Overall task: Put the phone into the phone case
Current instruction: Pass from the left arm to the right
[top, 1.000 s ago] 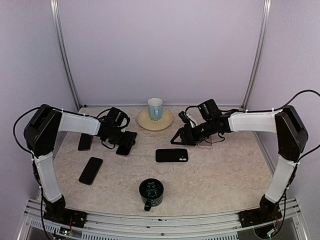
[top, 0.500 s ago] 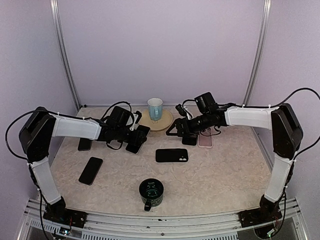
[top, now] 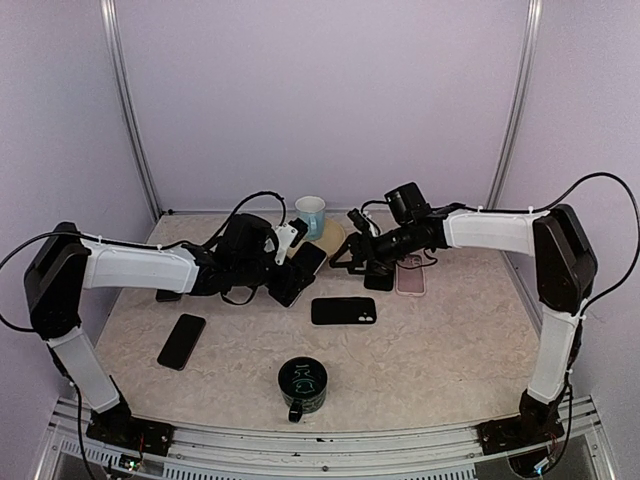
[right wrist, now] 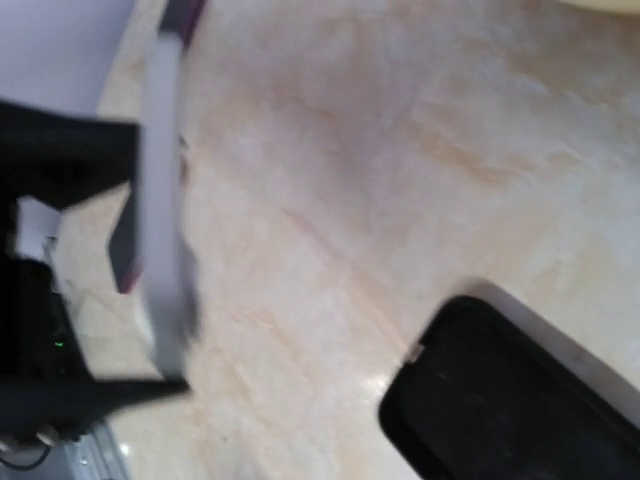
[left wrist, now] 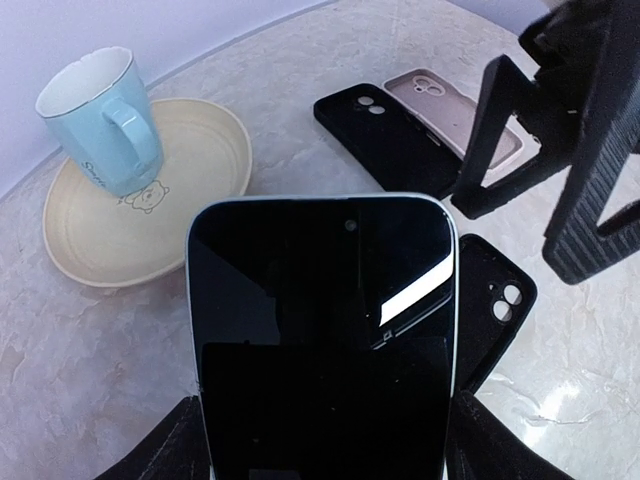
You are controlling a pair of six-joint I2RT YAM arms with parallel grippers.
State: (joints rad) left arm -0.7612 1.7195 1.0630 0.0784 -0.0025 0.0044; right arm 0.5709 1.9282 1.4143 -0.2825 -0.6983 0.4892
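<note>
Black glass phone point(left wrist: 320, 300) is clamped by its long edges in your left gripper point(top: 285, 275), raised above mid-table. Seen from overhead, your right gripper point(top: 352, 262) hovers at its 3 o'clock, fingers wide and empty. Pass the phone to the right gripper first, then aim for the black phone case point(top: 343, 311) at 5 o'clock, camera ends matched.

Pale blue mug point(left wrist: 100, 120) on cream plate point(left wrist: 205, 165); black mug point(top: 302, 384) apart.

Top camera looks down from behind; wrist cameras sit close, left sharing mug point(left wrist: 95, 115) and plate point(left wrist: 222, 150)
</note>
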